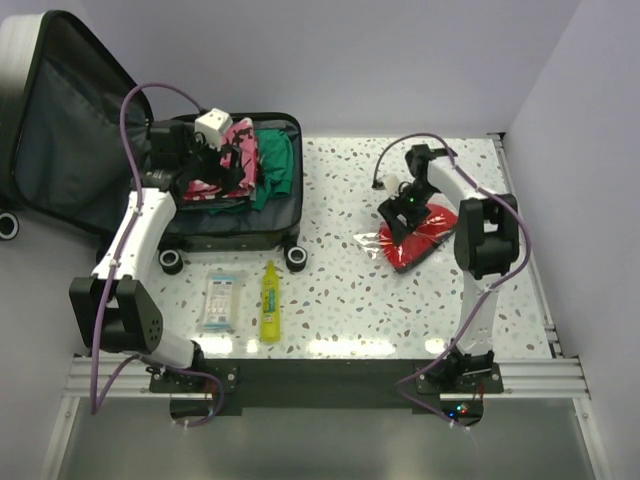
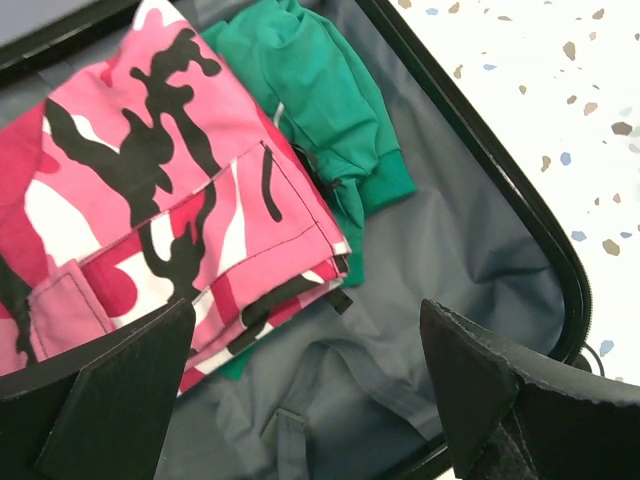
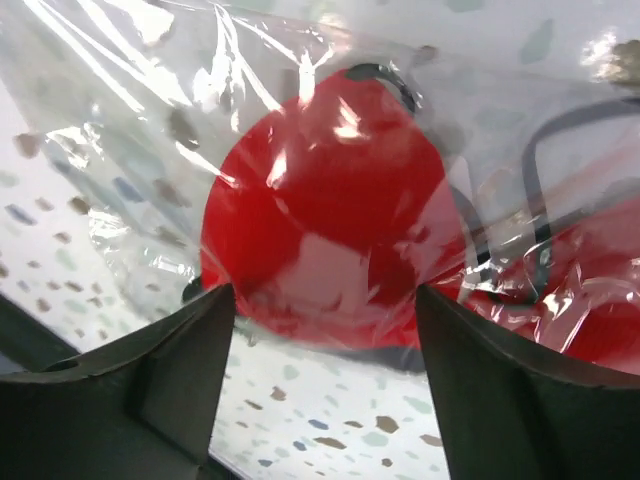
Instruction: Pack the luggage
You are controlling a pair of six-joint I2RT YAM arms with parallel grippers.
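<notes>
Black fingers (image 2: pixel 130 390) of left gripper (image 2: pixel 308 335) fill the bottom of the left wrist view, spread wide, nothing held, hovering over the pink camo garment inside the luggage (image 1: pixel 232 238).

Right gripper (image 3: pixel 325 300) is also spread wide, jaws either side of red item in clear plastic bag (image 3: pixel 320 210), mid-right on table (image 1: pixel 340 200). Looks lined up for a pinch, no grip yet

Luggage sits far-left on table, open. Lid (image 1: pixel 60 130) is tipped up and back to the left so arms can reach in from above, and the base shell lies flat. Wheels (image 1: pixel 297 257) face the near edge, so I judge long axis runs near-to-far, wheel end toward the arms

Pink camo garment (image 2: pixel 150 180) and green garment (image 2: pixel 320 90) are folded side by side inside, touching. Wipes packet (image 1: pixel 220 300) and yellow bottle (image 1: pixel 270 300) lie just in front of wheels, not packed yet
</notes>
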